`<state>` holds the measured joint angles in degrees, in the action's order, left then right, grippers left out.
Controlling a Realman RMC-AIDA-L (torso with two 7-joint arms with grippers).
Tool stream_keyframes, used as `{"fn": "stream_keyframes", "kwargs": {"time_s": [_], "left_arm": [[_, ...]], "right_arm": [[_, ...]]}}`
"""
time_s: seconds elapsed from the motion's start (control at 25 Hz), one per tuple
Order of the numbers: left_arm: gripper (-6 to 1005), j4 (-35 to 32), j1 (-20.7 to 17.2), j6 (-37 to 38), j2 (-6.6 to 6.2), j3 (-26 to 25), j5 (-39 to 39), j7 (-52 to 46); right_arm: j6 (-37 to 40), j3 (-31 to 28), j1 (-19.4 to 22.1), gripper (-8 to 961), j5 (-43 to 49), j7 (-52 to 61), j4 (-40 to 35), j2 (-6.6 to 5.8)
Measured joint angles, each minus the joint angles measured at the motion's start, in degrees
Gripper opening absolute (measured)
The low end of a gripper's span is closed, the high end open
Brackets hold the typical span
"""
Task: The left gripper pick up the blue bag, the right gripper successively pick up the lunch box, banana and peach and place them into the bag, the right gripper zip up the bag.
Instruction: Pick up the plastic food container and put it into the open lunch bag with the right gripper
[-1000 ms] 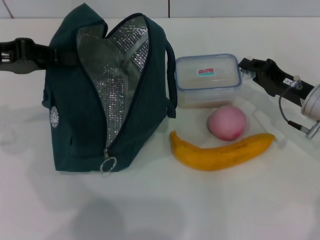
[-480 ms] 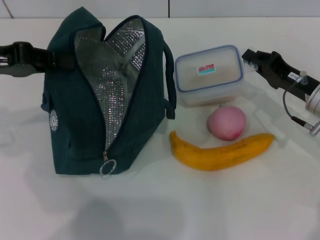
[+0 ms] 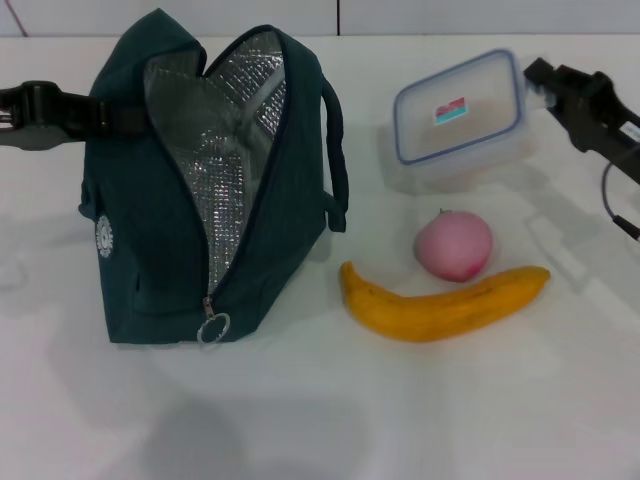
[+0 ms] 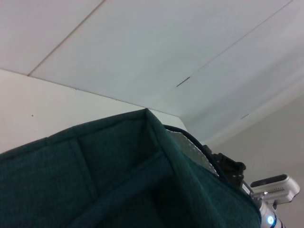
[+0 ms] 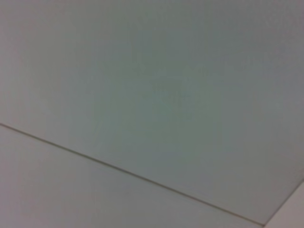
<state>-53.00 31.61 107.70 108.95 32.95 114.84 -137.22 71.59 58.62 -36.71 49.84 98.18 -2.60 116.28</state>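
Showing only head-view: lunch box [image 3: 457, 118] airborne.

**Both arms engaged, one from each side**

The left hand [image 3: 100, 115] reached in level from the left edge of the head view, its black arm stretched sideways and its fingers shut on the left side of the blue bag [image 3: 150, 250], near the top. The right hand [image 3: 535, 85] came in from the right edge, its black arm angled up and inward, with a cable looping beneath it. Its fingers were clamped on the right end of the lunch box [image 3: 460, 120], which hung tilted above the table [image 3: 400, 420]. In the left wrist view, the right hand [image 4: 228, 168] showed far off, past the bag's rim.
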Motion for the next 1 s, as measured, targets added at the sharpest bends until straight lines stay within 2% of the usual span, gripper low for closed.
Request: {"fn": "stream_keyframes", "kwargs": {"time_s": [0.28, 0.6, 0.84, 1.0], "left_arm": [[46, 0.0, 0.0, 0.0, 0.17, 0.1, -0.3, 0.1], [46, 0.0, -0.1, 0.0, 0.47, 0.2, -0.4, -0.1], [46, 0.0, -0.1, 0.1, 1.05, 0.2, -0.4, -0.3], [46, 0.0, -0.1, 0.2, 1.29, 0.3, -0.4, -0.3]], "right_arm": [[5.1, 0.0, 2.4, 94, -2.9, 0.2, -0.6, 0.0], [16.5, 0.0, 3.4, 94, -8.0, 2.4, -1.3, -0.25], [23.1, 0.5, 2.9, 95, -9.3, 5.6, -3.3, -0.18], [25.7, 0.7, 0.6, 95, -9.1, 7.7, -3.6, -0.12]]}}
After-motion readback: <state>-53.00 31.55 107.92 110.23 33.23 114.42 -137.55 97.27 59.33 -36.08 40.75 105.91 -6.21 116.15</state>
